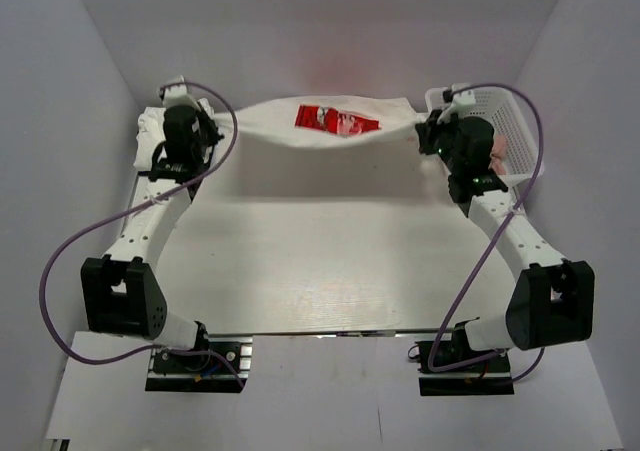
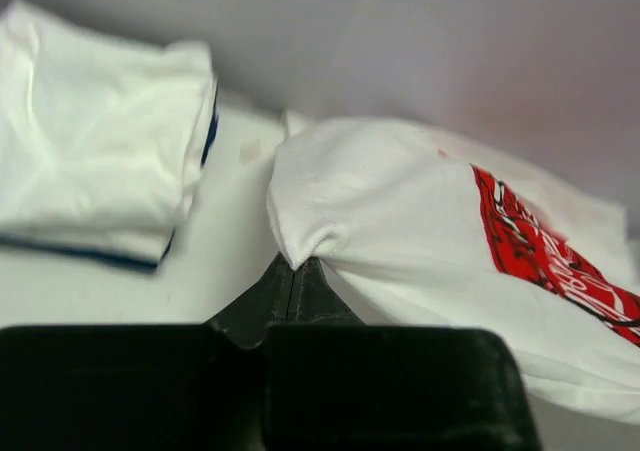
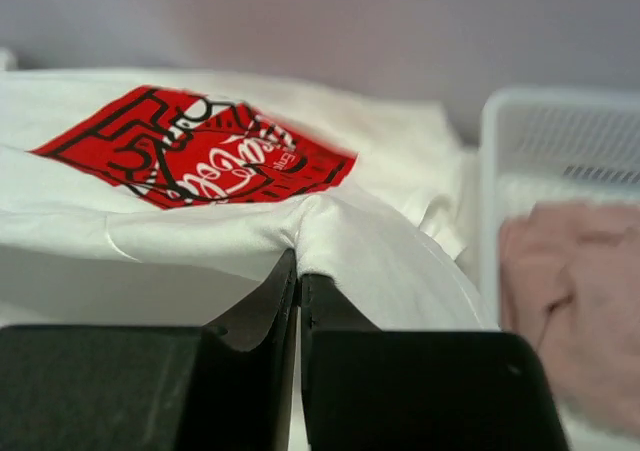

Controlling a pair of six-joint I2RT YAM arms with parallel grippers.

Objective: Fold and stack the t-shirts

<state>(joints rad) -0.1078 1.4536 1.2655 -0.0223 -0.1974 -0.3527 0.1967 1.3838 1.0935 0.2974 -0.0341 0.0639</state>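
A white t-shirt (image 1: pixel 330 126) with a red square chest print (image 1: pixel 337 121) hangs stretched across the far side of the table between both arms. My left gripper (image 1: pixel 212 128) is shut on its left edge; in the left wrist view the cloth (image 2: pixel 400 211) bunches at the gripper (image 2: pixel 293 266). My right gripper (image 1: pixel 422 131) is shut on the right edge, pinching a fold (image 3: pixel 330 221) at the gripper (image 3: pixel 299 271), with the red print (image 3: pixel 200 156) just behind. A folded white t-shirt bundle (image 2: pixel 95 171) lies at the far left (image 1: pixel 150 131).
A white plastic basket (image 1: pixel 500 121) stands at the far right and holds pink cloth (image 3: pixel 560 281). Grey walls close in the table on three sides. Purple cables loop from each arm (image 1: pixel 60 261).
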